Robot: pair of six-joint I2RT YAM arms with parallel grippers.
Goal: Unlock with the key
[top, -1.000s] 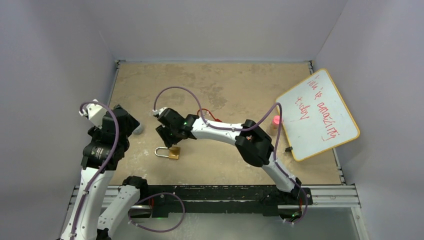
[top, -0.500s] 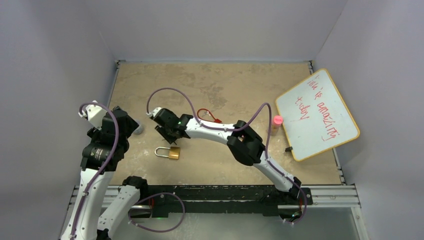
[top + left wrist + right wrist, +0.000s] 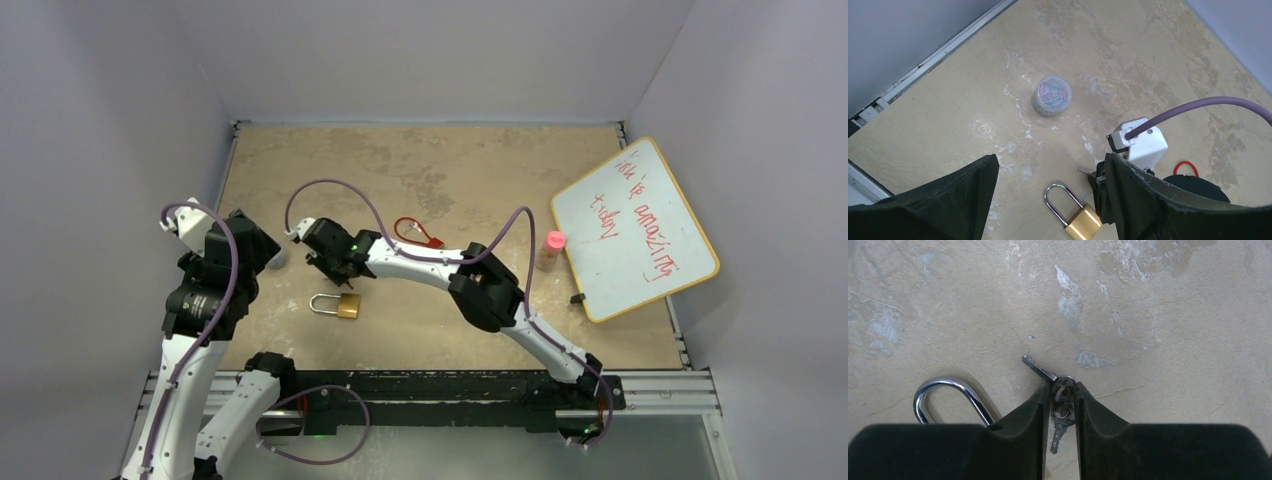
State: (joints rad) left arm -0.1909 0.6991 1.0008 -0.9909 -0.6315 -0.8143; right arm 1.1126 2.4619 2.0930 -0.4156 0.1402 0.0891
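Note:
A brass padlock (image 3: pixel 338 304) with a steel shackle lies flat on the tan table, shackle pointing left. It also shows in the left wrist view (image 3: pixel 1075 217), and its shackle (image 3: pixel 945 390) in the right wrist view. My right gripper (image 3: pixel 335 268) is just beyond the padlock, closing on a small bunch of keys (image 3: pixel 1062 390). One key blade (image 3: pixel 1040 367) sticks out to the upper left and a second key (image 3: pixel 1058 432) lies between the fingers. My left gripper (image 3: pixel 1048 165) is open and empty, raised at the table's left side above the padlock area.
A small jar of coloured paper clips (image 3: pixel 277 258) stands by the left gripper, also in the left wrist view (image 3: pixel 1051 95). A red loop (image 3: pixel 417 231) lies behind the right arm. A pink-capped bottle (image 3: pixel 551 249) and a whiteboard (image 3: pixel 635 228) stand at the right.
My right gripper has come down beside the padlock and is closing on the keys; the padlock now shows whole. The left arm has barely moved.

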